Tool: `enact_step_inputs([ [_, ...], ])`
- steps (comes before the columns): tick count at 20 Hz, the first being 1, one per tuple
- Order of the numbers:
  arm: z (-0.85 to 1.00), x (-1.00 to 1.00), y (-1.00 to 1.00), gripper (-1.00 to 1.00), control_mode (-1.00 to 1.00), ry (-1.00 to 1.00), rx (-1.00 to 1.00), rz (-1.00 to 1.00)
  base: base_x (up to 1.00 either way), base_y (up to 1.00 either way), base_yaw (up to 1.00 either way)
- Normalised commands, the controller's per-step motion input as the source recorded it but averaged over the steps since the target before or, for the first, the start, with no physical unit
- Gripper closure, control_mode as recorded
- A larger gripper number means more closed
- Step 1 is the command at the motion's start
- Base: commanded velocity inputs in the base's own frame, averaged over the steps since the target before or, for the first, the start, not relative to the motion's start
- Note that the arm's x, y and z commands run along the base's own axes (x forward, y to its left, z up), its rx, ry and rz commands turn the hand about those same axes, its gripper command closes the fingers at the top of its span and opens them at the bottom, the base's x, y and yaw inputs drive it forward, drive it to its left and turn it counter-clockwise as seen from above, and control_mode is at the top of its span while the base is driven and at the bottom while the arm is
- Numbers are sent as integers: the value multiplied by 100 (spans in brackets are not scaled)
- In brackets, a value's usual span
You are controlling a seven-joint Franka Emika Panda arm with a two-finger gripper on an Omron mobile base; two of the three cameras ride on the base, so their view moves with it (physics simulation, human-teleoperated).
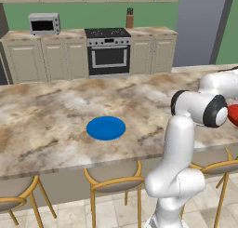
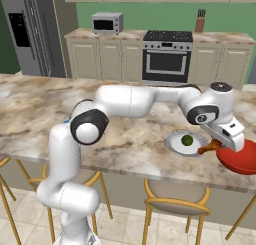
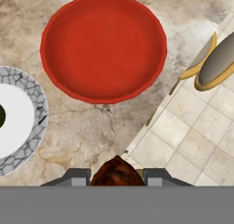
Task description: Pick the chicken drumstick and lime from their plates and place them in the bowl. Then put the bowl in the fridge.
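My gripper (image 2: pixel 220 142) is shut on the brown chicken drumstick (image 2: pixel 208 148), held just above the counter between the grey-rimmed plate (image 2: pixel 172 143) and the red bowl (image 2: pixel 241 160). In the hand view the drumstick (image 3: pixel 118 171) sits between my fingertips (image 3: pixel 73 176), with the empty red bowl (image 3: pixel 103 47) ahead. The dark-green lime (image 2: pixel 187 139) rests on the grey-rimmed plate (image 3: pixel 27 127). A bare blue plate (image 1: pixel 106 128) lies further left on the counter. The grey fridge (image 2: pixel 30 31) stands at the back left with its doors shut.
The marble island counter (image 2: pixel 130 144) ends close to the bowl, with tiled floor below. Gold-legged stools (image 2: pixel 175 194) stand along its front edge. A stove (image 2: pixel 166 59), a microwave (image 2: pixel 106 23) and a knife block (image 2: pixel 200 20) line the back wall.
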Motion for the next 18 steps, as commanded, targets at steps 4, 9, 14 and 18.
enact_step_inputs([
  [4,0,26,-40,100,-100,0,11,0,0,0,0],
  [9,1,27,-34,100,-100,0,4,0,0,0,0],
  [14,-3,25,-22,100,-100,0,8,0,0,0,0],
  [18,-21,13,-6,100,-100,0,1,0,0,0,0],
])
